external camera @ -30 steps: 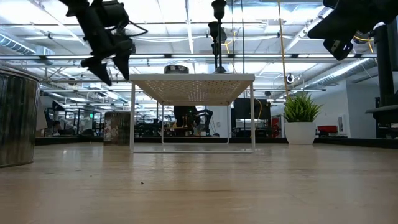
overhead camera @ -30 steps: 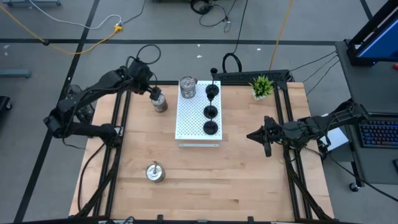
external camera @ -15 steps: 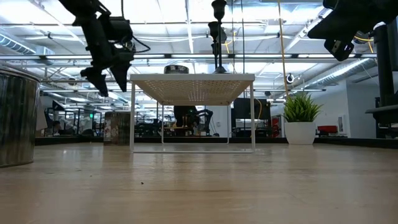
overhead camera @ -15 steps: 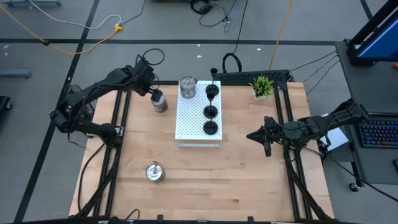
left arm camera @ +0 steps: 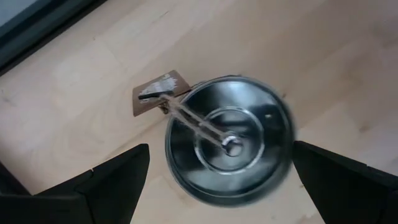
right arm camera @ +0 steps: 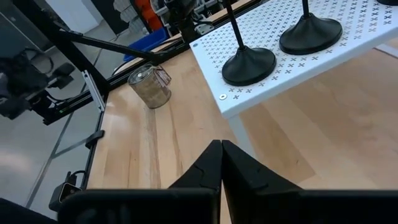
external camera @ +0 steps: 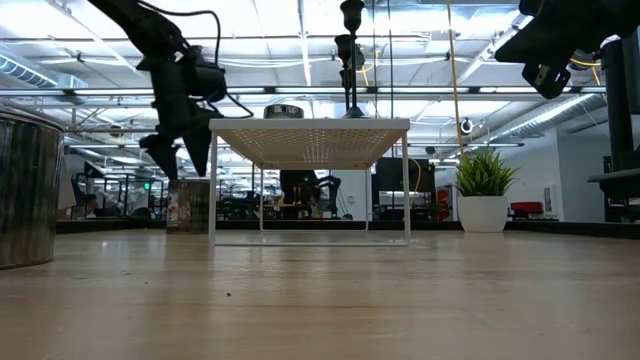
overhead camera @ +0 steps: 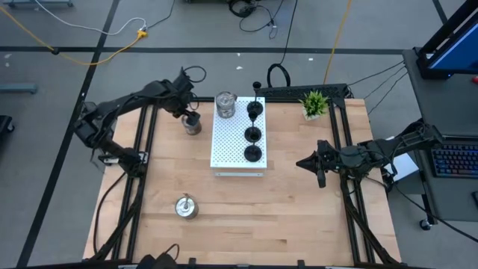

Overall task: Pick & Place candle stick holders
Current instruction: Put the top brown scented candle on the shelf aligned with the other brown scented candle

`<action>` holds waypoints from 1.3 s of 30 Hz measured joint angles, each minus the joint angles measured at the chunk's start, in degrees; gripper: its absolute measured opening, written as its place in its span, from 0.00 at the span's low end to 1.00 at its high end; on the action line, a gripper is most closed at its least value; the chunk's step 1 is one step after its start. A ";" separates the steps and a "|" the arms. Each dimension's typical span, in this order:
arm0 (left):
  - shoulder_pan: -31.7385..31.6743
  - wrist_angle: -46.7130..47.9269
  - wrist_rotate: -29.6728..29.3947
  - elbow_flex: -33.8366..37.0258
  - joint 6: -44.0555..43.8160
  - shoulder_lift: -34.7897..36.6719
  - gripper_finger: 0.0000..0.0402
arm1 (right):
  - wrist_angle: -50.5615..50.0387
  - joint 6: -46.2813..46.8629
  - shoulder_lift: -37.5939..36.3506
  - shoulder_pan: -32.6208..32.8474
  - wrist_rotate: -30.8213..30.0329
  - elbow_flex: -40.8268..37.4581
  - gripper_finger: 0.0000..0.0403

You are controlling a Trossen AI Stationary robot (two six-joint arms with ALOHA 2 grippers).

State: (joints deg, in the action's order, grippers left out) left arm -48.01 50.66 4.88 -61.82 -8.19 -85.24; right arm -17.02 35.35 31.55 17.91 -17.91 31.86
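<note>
The left hand [overhead camera: 188, 110] hangs wide open, holding nothing, right over a silver candle holder [overhead camera: 193, 125] near the tabletop's [overhead camera: 291, 202] far left corner. The right hand [overhead camera: 302, 162], shut and empty, waits near the right edge.

A light wooden desk [overhead camera: 284, 209] carries a white perforated board [overhead camera: 231, 146] near the middle of its far edge; one silver holder [overhead camera: 193, 125] stands toward the far left corner; another silver holder [overhead camera: 185, 207] near the front left; a small green potted plant [overhead camera: 314, 104] at the far right corner.
</note>
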 joint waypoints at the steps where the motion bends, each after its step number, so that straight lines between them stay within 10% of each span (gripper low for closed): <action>1: -0.06 -0.01 -0.26 0.00 0.22 -0.53 1.00 | -0.02 0.01 0.00 0.00 0.02 0.00 0.00; 39: -1.09 -1.12 2.16 0.09 12.62 1.19 1.00 | -1.73 5.14 0.02 0.02 0.07 0.00 0.00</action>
State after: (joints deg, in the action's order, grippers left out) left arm -49.10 49.54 7.04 -61.73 4.43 -84.05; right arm -18.74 40.49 31.57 17.93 -17.84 31.86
